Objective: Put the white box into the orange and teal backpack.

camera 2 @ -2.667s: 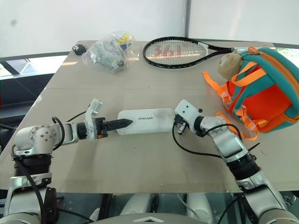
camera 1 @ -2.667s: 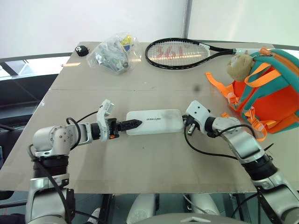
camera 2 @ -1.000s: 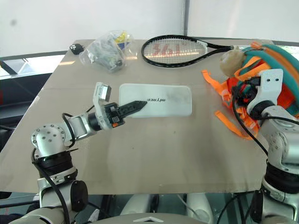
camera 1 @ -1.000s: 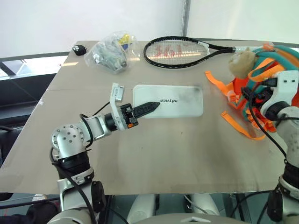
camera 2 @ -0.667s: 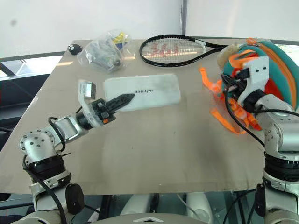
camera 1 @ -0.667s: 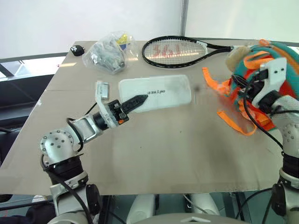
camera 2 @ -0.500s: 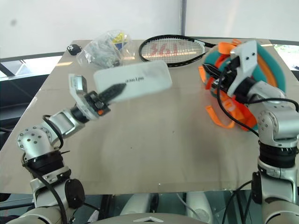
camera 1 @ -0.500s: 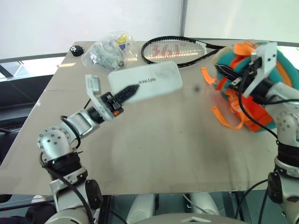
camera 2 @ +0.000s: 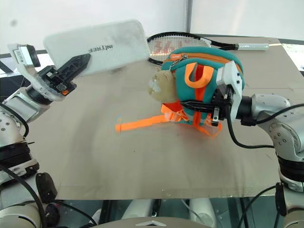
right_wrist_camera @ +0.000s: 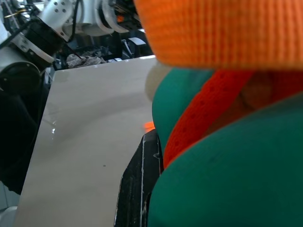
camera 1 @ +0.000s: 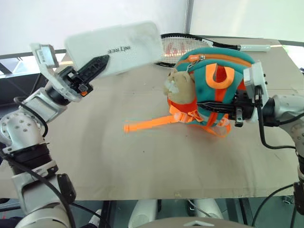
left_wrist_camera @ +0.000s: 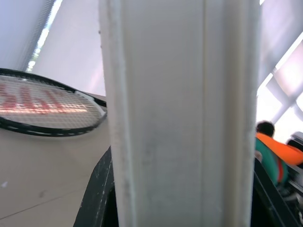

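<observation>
I see the left gripper (camera 1: 95, 64) clamped on one short end of the flat white rectangular box (camera 1: 118, 45) with small dark lettering; the box is held up in the air above the far left part of the tan counter (camera 1: 118, 152), tilted, its free end reaching toward the racket. In the left wrist view the box's narrow edge (left_wrist_camera: 180, 118) stands between the two black fingers. The right gripper (camera 1: 209, 105) is closed on an orange strap of the small orange and teal backpack (camera 1: 218, 80), its fingers lying level and pointing toward the robot's left. The backpack sits at mid-counter on the right side, teal top uppermost, zip line running across the crown; I cannot tell whether the zip is open. A tan plush toy (camera 1: 176, 84) hangs on the backpack's side facing the box. One long orange strap (camera 1: 152, 124) trails flat across the counter toward the left. A black-framed tennis racket (camera 1: 180, 45) with a white grip lies at the counter's far edge, behind the backpack. Box and backpack are well apart.
</observation>
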`<state>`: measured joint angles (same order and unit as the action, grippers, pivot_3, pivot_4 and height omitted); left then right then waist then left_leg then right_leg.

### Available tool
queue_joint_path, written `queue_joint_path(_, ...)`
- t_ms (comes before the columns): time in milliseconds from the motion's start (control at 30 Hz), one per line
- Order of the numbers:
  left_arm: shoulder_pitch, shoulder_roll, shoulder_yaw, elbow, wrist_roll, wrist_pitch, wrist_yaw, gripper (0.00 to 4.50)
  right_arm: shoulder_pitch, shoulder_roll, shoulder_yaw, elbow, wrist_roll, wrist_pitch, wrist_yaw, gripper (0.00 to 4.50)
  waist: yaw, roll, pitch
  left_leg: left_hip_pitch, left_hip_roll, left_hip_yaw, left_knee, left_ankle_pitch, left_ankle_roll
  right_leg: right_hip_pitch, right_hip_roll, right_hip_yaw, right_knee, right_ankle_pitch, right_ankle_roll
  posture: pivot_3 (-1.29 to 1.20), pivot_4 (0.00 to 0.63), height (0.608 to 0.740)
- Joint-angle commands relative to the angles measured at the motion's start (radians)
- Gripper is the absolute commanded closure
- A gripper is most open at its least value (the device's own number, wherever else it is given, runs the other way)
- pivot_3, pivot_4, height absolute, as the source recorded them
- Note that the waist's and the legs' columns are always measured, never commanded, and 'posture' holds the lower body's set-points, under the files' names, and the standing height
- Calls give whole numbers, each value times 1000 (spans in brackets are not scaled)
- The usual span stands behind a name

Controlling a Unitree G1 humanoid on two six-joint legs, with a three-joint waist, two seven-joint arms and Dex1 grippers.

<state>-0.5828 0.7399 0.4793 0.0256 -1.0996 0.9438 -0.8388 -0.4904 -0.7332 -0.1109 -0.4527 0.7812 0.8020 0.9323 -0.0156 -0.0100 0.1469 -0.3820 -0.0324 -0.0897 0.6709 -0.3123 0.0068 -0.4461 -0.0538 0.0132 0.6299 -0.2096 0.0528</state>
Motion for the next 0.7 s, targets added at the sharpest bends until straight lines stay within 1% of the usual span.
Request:
queue_joint_path(33,26,77,-76,-93,71,-85,-189,3295,8,-23,-63,-7,4,-42,-2,4487,0,1,0,0,0,0,0,0,0,0,0,0,1,0,0,0,150,740)
queue_joint_path(67,33,76,-102,-97,106,-128,-219,3295,7,-24,-65,-8,14,-43,3,4487,0,1,1,2,0,2,0,0,0,0,1,2,3,0,0,0,150,740)
queue_joint_path(133,17,42,-155,-96,176,-215,-236,3295,14,-30,-74,-16,39,-53,36,4487,2,1,0,3,0,2,1,0,0,1,1,2,5,0,0,0,150,740)
queue_joint_path(200,-43,2,-237,-79,287,-349,-262,3295,35,-67,-89,-30,80,-37,91,4487,9,0,1,3,0,2,2,0,0,1,2,2,6,1,-1,0,150,740)
queue_joint_path(300,-106,10,-351,-50,418,-481,-368,3295,51,-102,-112,-42,141,-16,129,4487,28,-3,2,0,-1,2,8,0,0,2,2,-3,6,1,-1,0,150,740)
queue_joint_path(433,-179,-23,-419,34,511,-618,-451,3295,64,-114,-127,-38,163,-51,163,4487,28,-3,2,1,-1,3,8,-1,3,4,2,0,4,1,-1,0,150,740)
queue_joint_path(533,-243,-54,-474,123,601,-778,-532,3295,70,-137,-142,-34,186,-46,195,4487,30,-3,2,-1,-1,4,11,-2,3,4,2,-2,4,1,-1,0,150,740)
queue_joint_path(600,-321,-94,-480,199,600,-776,-541,3295,74,-155,-154,-29,207,-41,227,4487,32,-3,3,-1,-1,4,13,-2,3,4,2,-3,4,1,-1,0,150,740)
queue_joint_path(700,-402,-100,-468,310,612,-808,-588,3295,82,-178,-163,-32,224,-41,253,4487,28,-3,3,-1,-2,3,14,-2,4,6,3,-5,4,1,0,0,150,740)
